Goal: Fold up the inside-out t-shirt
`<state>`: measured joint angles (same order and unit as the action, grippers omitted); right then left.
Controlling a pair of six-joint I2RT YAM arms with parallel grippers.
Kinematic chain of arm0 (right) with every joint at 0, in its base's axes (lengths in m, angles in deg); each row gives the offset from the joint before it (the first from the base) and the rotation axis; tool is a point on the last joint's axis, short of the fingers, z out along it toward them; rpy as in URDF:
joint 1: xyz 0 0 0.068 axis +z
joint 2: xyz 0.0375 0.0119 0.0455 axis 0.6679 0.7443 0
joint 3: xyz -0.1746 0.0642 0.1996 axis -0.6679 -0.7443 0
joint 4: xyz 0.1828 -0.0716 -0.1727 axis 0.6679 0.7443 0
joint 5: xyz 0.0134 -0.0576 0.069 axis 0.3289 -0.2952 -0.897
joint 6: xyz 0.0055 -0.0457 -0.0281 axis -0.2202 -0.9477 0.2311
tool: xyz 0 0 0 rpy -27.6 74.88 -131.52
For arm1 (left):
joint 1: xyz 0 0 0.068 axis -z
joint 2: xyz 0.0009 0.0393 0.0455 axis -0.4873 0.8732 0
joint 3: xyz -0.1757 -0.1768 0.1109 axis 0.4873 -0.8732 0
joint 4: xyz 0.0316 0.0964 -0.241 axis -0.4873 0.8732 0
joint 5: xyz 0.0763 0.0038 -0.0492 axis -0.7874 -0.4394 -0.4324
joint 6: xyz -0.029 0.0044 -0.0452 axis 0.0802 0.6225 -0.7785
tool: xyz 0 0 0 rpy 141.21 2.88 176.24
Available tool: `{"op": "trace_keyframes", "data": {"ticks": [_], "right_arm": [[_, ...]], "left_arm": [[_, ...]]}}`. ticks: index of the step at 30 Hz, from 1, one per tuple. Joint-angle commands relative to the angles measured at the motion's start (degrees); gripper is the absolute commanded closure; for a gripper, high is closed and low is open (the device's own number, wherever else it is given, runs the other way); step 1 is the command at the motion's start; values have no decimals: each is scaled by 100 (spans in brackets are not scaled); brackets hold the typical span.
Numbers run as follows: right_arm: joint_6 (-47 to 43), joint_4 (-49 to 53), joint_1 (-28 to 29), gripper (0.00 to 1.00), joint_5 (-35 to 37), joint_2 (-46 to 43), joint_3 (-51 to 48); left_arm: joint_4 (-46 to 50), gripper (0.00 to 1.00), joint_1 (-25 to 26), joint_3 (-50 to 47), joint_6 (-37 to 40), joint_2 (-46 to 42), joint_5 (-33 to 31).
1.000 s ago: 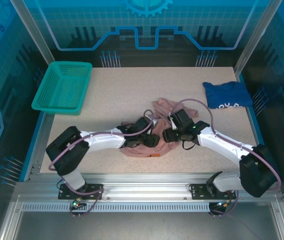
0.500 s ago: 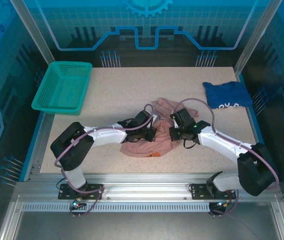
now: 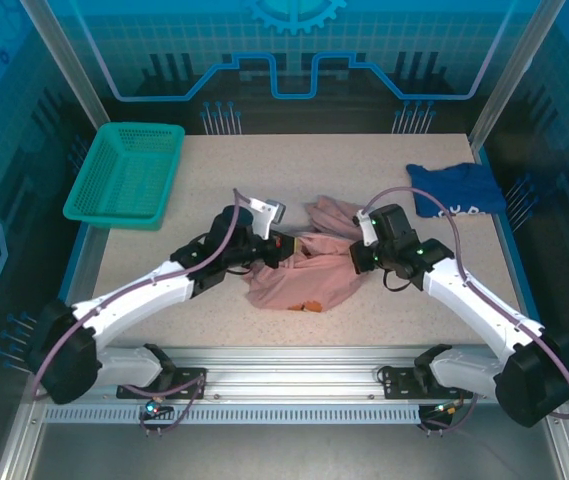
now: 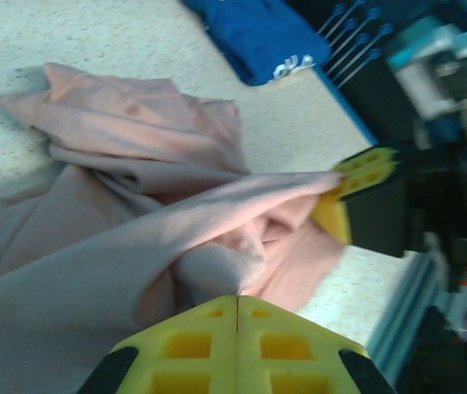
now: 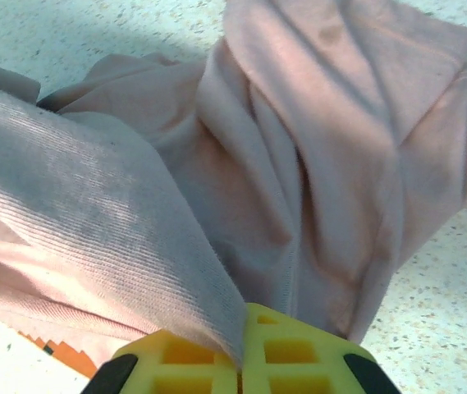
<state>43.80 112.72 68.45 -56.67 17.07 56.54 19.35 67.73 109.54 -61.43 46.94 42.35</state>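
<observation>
Left gripper [image 3: 284,245] has just clamped on the shirt [image 3: 299,282] and pulled left. Right gripper [image 3: 356,257] has also closed on it. Shirt lies mid-tabletop toward the near edge, now stretched between them. Spreading looks begun, no fold yet.

The left arm [image 3: 144,295] and right arm [image 3: 474,300] have white link shells, black joints and trailing purple cables [image 3: 409,190]. The finger pads [image 4: 192,345] are yellow with square pockets.

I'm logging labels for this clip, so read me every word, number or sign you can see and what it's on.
White print on the dark blue shirt: letters, too small and blurred to read.
Orange print patch on the pink t-shirt: no legible text.
Nothing else carries text.
</observation>
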Motion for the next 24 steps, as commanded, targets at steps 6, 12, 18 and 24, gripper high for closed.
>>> {"op": "trace_keyframes", "data": {"ticks": [6, 12, 18, 24], "right_arm": [[111, 716, 64, 76, 289, 715, 528], [-309, 247, 447, 56, -3, -96, 203], [-662, -313, 755, 28, -158, -20, -21], [-1049, -822, 800, 20, -60, 749, 79]], "left_arm": [[-481, 100, -17, -473, -592, -279, 870], [-466, 100, -19, -416, -605, -207, 856], [-371, 100, -16, -362, -558, -224, 860], [-281, 100, -16, -393, -521, -347, 818]]}}
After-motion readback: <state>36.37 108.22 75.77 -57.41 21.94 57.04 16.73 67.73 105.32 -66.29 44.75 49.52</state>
